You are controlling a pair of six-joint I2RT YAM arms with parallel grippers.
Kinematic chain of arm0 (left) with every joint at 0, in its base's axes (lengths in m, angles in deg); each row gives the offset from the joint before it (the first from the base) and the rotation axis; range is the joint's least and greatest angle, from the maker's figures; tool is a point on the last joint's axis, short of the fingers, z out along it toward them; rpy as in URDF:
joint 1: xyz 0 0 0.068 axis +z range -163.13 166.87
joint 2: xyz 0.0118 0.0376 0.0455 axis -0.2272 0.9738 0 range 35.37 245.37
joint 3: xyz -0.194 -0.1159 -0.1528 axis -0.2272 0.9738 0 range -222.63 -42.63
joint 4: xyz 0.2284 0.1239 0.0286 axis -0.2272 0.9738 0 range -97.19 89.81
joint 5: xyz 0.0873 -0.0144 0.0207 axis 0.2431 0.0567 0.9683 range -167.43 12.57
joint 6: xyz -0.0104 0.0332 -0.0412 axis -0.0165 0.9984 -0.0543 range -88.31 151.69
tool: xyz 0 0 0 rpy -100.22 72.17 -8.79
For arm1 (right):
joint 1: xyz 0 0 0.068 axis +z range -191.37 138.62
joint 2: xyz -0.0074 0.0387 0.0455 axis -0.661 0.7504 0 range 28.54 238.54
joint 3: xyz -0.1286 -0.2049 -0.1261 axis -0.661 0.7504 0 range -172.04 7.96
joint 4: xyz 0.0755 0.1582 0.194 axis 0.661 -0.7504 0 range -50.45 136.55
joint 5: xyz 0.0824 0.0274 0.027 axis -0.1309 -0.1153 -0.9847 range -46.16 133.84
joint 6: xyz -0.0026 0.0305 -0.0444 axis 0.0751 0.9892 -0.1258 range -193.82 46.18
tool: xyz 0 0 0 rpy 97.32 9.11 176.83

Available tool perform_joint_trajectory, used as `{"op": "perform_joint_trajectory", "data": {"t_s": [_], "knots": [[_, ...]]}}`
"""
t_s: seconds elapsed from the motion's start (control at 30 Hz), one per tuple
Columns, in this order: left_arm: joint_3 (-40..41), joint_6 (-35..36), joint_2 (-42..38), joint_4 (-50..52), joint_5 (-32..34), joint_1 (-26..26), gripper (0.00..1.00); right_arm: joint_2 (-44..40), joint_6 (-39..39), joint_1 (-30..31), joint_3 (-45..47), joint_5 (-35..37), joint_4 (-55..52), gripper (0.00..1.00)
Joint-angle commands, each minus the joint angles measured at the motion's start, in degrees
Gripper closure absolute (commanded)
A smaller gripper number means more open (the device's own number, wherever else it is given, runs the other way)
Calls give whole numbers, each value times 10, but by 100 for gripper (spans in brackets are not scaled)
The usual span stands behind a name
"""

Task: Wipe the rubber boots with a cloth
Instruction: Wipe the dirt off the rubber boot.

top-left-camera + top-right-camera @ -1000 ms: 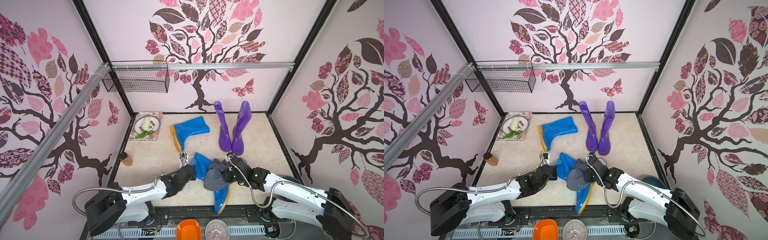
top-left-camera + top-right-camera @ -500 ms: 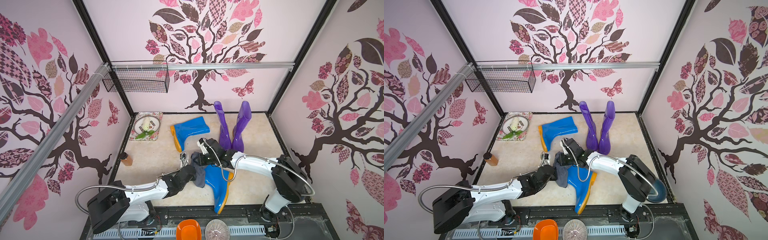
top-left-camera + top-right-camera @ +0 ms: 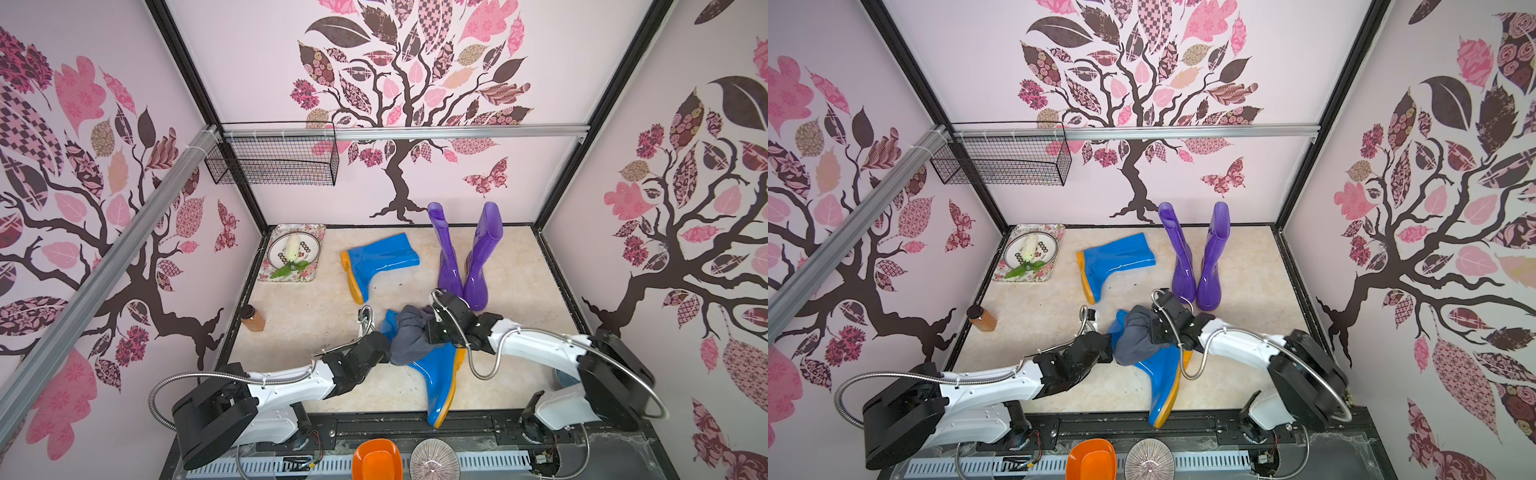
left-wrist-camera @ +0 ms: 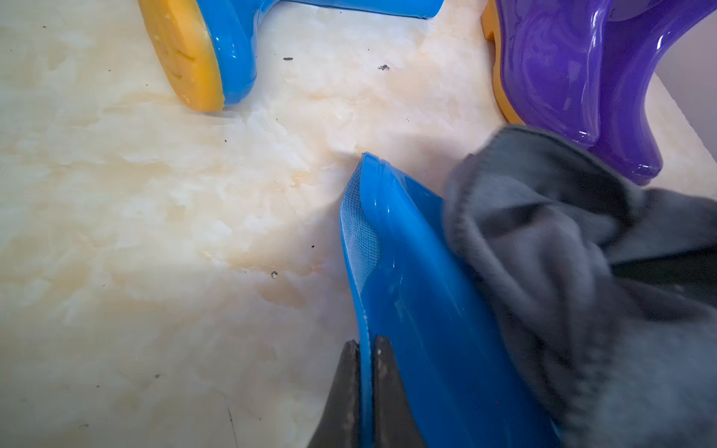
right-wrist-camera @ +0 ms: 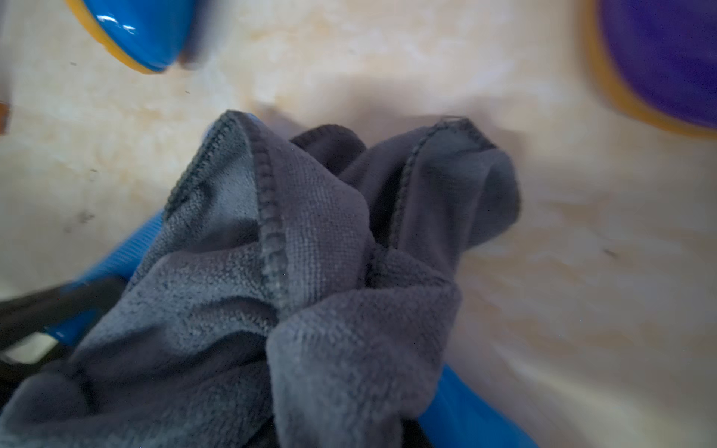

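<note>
A blue boot [image 3: 438, 374] lies on its side near the front edge, orange sole toward the right. My left gripper [image 4: 364, 341] is shut on the rim of its shaft [image 4: 411, 271]. The dark grey cloth [image 3: 409, 334] is bunched over the shaft's upper part, and my right gripper [image 3: 430, 328] is shut on it; the cloth [image 5: 310, 271] hides its fingers in the right wrist view. A second blue boot [image 3: 380, 259] lies further back. Two purple boots [image 3: 446, 253] [image 3: 482, 257] stand upright just behind my right wrist.
A floral tray [image 3: 268, 272] holding a plate sits at the back left, a small brown bottle [image 3: 252, 319] by the left wall. A wire basket [image 3: 274, 160] hangs above. An orange bowl [image 3: 376, 459] and a ribbed plate [image 3: 434, 459] lie in front of the floor's edge.
My right gripper dragged the cloth from the boot's middle toward the shaft opening and to the left, then came partly back to the right. The left gripper has kept its hold and place.
</note>
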Motion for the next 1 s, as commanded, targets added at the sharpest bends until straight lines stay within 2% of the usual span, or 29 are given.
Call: {"op": "perform_joint_trajectory", "data": {"t_s": [0.0,0.13,0.27,0.37,0.43,0.5,0.57,0.63,0.77,0.9,0.97], "knots": [[11,4,-5,-27,9,-2,100,-101,13,-3,12,101,-150,100],[11,12,-6,-24,15,-2,100,-188,44,-3,22,63,-220,100],[5,15,-2,-20,15,-2,100,-198,41,-3,23,1,-192,100],[-4,16,14,-20,6,-2,100,-115,10,-3,8,0,-138,100],[-9,16,21,-17,3,-2,100,-44,-6,-6,-13,36,-115,100],[-8,15,19,-15,4,-2,100,7,-21,-9,-23,43,-74,100],[-6,14,16,-16,6,-2,100,56,-36,-9,-39,8,-21,100],[-9,18,17,-15,8,-2,100,113,-54,-7,-82,-57,10,100],[-20,24,31,-16,7,-2,100,205,-47,2,-175,-155,51,100],[-27,25,41,-18,9,-2,100,311,-43,3,-264,-206,86,100],[-29,28,40,-16,11,-2,100,337,-47,3,-291,-194,70,100]]}}
